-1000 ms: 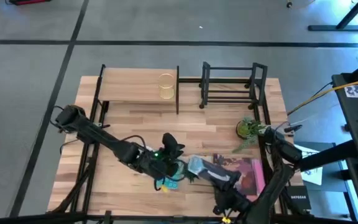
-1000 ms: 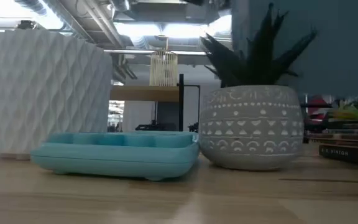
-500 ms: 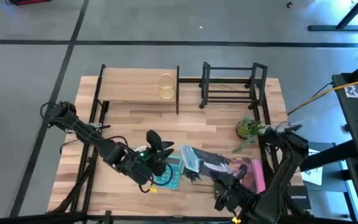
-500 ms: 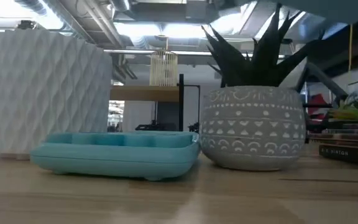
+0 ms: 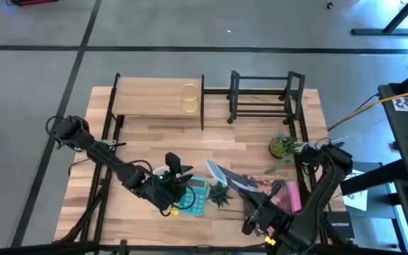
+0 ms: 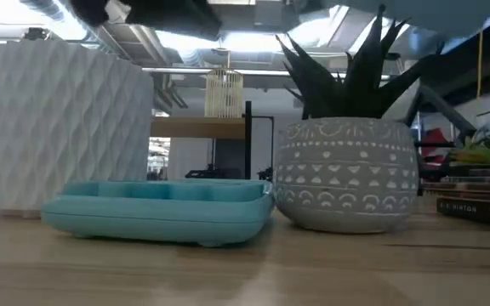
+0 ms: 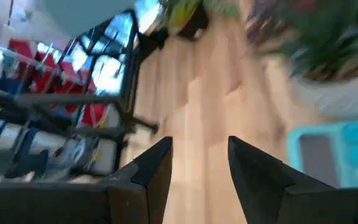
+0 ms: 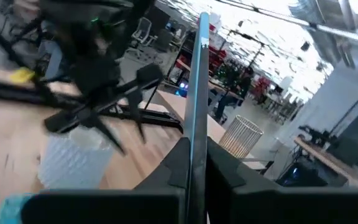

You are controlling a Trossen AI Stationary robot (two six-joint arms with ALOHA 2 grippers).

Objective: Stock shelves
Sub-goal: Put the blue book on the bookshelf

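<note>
At the near edge of the light-wood table (image 5: pixel 147 134) the right pincer (image 5: pixel 261 202) is closed on a thin teal-edged book (image 5: pixel 227 177), which is lifted and tilted; in the right wrist view the book (image 8: pixel 196 87) stands edge-on between the two dark fingers (image 8: pixel 180 163), pinched tight. Under and beside it a stack of books with a magenta cover (image 5: pixel 287 195) lies near the table's right edge.

Just left of that, the left pincer (image 5: pixel 178 168) hangs over the near middle of the table with its fingers (image 7: pixel 151 168) parted and nothing between them. Below it sit a flat teal plastic tray (image 5: pixel 194 195), a white ribbed vase (image 6: pixel 62 127) and a grey patterned pot with a spiky dark plant (image 5: pixel 220 193); from table height the tray (image 6: pixel 160 208) touches the pot (image 6: pixel 347 174).

Bare wood lies open across the middle of the table. A small green plant in a pot (image 5: pixel 283 146) stands toward the right edge.

At the far edge, well apart from both pincers, stand the shelves: the light-wood board on thin black legs (image 5: pixel 154 99) at the left, carrying a gold wire basket (image 5: pixel 189 98), and the black open-frame bar rack (image 5: pixel 264 95) just beside it at the right.
</note>
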